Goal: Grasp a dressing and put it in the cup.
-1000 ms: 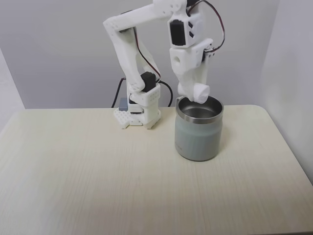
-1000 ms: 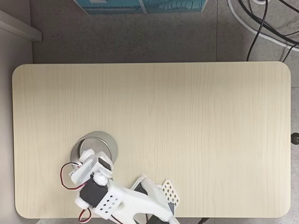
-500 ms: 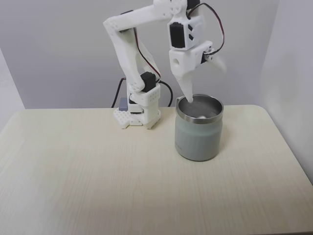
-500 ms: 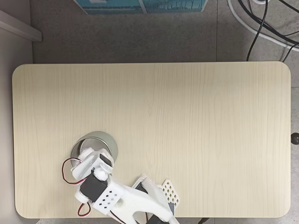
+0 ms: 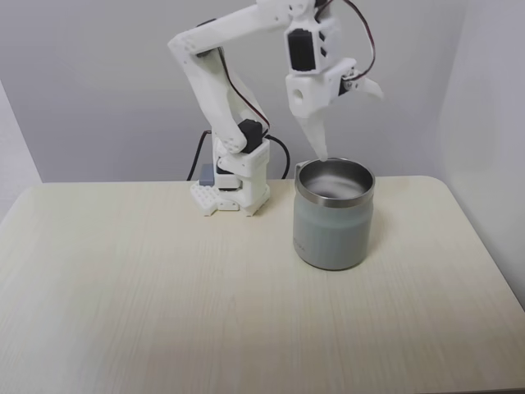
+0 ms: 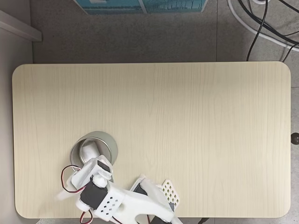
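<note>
From the front fixed view, we are seeing the gripper (image 5: pixel 349 121) hanging spread and empty above the cup (image 5: pixel 332 215); its interior is hiding any dressing. From above, the arm is covering part of the rim, and the dressing (image 6: pixel 87 151) is lying inside.

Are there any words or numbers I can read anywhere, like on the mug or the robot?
No text can be read.
Pale grey-green insulated mug: a faint mark low on its wall, too small and blurred to read.
Blue box on the floor past the table's far edge: light markings, cut off and too blurred to read.
White robot arm: no lettering visible.
</note>
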